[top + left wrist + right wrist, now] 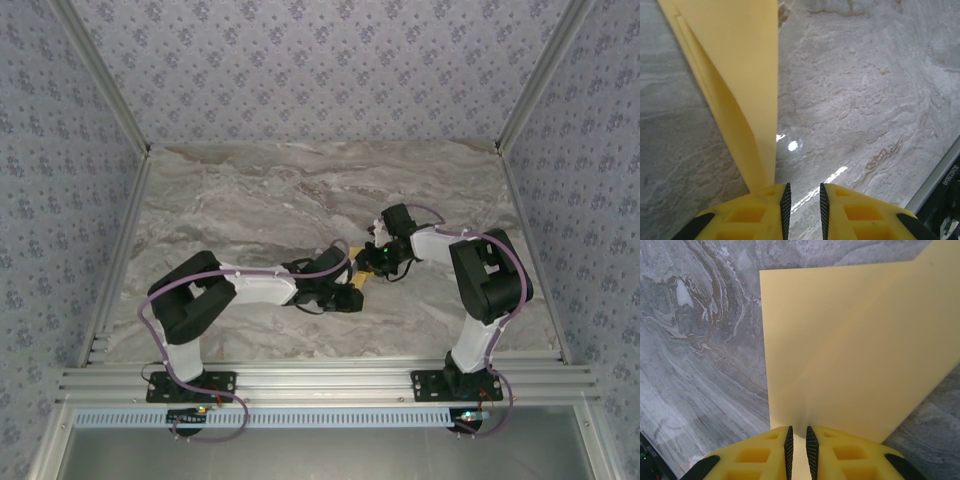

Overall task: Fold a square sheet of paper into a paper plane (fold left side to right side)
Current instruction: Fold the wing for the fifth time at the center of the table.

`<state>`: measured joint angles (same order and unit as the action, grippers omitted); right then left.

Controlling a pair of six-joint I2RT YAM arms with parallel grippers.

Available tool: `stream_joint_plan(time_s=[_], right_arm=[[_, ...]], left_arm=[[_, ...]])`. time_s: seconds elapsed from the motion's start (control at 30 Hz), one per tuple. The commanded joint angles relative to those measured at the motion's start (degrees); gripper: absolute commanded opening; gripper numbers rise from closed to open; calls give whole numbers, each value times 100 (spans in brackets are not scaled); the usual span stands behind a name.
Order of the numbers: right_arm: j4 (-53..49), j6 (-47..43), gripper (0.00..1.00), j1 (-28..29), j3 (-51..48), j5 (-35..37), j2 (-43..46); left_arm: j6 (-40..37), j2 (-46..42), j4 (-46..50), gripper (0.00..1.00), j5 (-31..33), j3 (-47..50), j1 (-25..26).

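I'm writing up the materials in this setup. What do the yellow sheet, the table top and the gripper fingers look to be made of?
Yellow sheet: thin matte paper, it creases sharply and bends in the left wrist view.
Table top: grey veined, marble-look surface with a glossy finish, judging by the light glints; possibly a laminate.
Right gripper's fingers: moulded yellow plastic with cut-out pockets and black ribbed pads, likely rubber.

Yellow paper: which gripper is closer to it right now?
Right, narrowly. The right gripper has the yellow paper running between its fingers. The left gripper sits at the sheet's edge: the paper passes just outside its left finger, with bare table in the gap.
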<state>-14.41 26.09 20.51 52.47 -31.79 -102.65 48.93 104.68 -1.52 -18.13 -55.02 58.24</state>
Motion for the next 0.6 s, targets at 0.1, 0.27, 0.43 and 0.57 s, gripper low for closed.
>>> stream_joint_plan(time_s=[0.1, 0.27, 0.43, 0.57], right_arm=[[-448, -122, 22, 25, -134, 867, -405], [-455, -122, 22, 23, -131, 868, -423], [-466, -130, 22, 23, -129, 868, -423], [-466, -135, 22, 23, -120, 865, -424]], left_arm=[[-56, -151, 82, 23, 152, 127, -14], [-48, -184, 68, 23, 158, 141, -24], [-33, -194, 32, 23, 154, 201, -23], [21, -177, -100, 23, 100, 305, -23]])
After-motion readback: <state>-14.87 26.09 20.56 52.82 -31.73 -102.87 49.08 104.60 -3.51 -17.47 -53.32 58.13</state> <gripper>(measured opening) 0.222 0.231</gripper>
